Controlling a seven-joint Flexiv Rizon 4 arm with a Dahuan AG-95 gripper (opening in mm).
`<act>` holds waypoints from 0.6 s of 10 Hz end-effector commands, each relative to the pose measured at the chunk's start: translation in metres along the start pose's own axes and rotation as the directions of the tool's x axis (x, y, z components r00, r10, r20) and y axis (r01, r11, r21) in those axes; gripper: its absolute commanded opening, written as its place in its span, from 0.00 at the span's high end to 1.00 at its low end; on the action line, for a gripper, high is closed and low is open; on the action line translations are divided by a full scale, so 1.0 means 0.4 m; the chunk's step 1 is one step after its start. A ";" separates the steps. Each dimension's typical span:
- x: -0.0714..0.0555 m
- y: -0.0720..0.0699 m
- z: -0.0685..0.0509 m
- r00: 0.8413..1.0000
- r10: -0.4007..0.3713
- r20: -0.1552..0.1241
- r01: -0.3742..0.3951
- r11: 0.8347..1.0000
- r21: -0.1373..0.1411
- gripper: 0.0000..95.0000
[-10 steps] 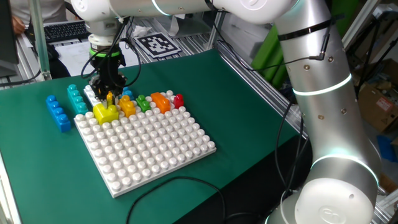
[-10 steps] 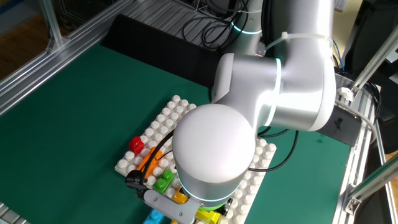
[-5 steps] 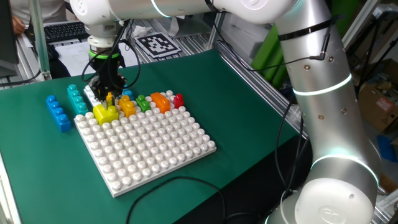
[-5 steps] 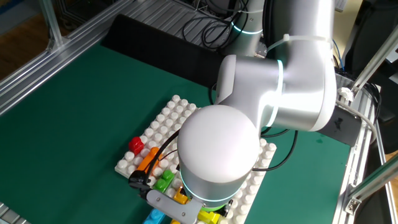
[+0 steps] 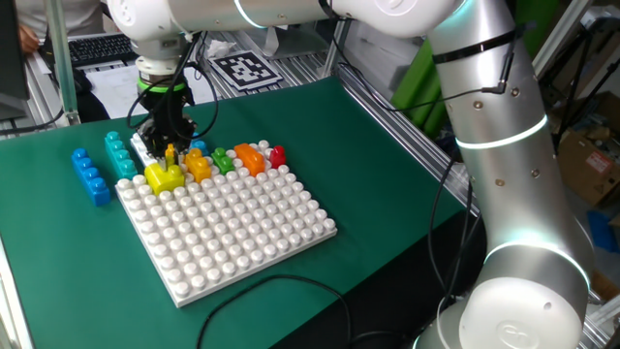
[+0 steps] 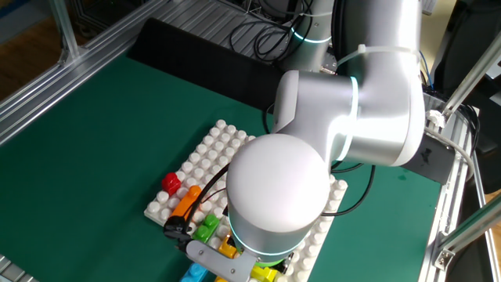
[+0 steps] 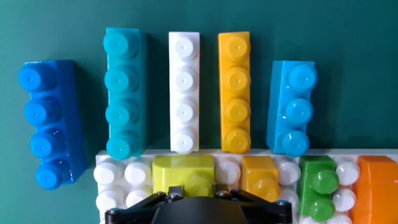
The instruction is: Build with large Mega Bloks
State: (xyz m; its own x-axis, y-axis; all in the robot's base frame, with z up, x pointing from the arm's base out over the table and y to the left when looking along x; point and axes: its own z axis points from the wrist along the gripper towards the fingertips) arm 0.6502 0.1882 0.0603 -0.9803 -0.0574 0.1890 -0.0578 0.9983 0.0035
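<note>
My gripper (image 5: 170, 155) stands upright at the far left corner of the white baseplate (image 5: 232, 233), shut on the yellow brick (image 5: 165, 178) that sits on the plate's studs. In the hand view the yellow brick (image 7: 183, 174) lies between the two fingertips of the gripper (image 7: 199, 190). Along the same edge of the plate sit a small orange brick (image 7: 260, 177), a green brick (image 7: 320, 186) and a larger orange brick (image 7: 376, 186), with a red brick (image 5: 278, 155) at the end. In the other fixed view the arm hides the gripper.
Off the plate, on the green mat, lie a blue brick (image 7: 50, 124), a teal brick (image 7: 124, 93), a white brick (image 7: 184, 92), an orange-yellow brick (image 7: 235, 92) and a light blue brick (image 7: 291, 109), side by side. A cable runs along the table's near edge.
</note>
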 end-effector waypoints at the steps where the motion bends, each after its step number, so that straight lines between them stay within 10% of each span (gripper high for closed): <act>1: 0.005 -0.002 -0.010 1.000 0.003 0.001 -0.003 1.000 -0.003 1.00; 3: 0.011 -0.001 -0.021 1.000 0.028 0.011 -0.028 1.000 -0.004 0.40; 6: 0.021 0.002 -0.056 0.999 0.050 0.013 -0.050 0.999 -0.005 0.20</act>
State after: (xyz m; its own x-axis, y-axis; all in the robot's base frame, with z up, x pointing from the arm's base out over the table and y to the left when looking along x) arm 0.6452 0.1880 0.0864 -0.9858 -0.0035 0.1677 -0.0041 1.0000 -0.0031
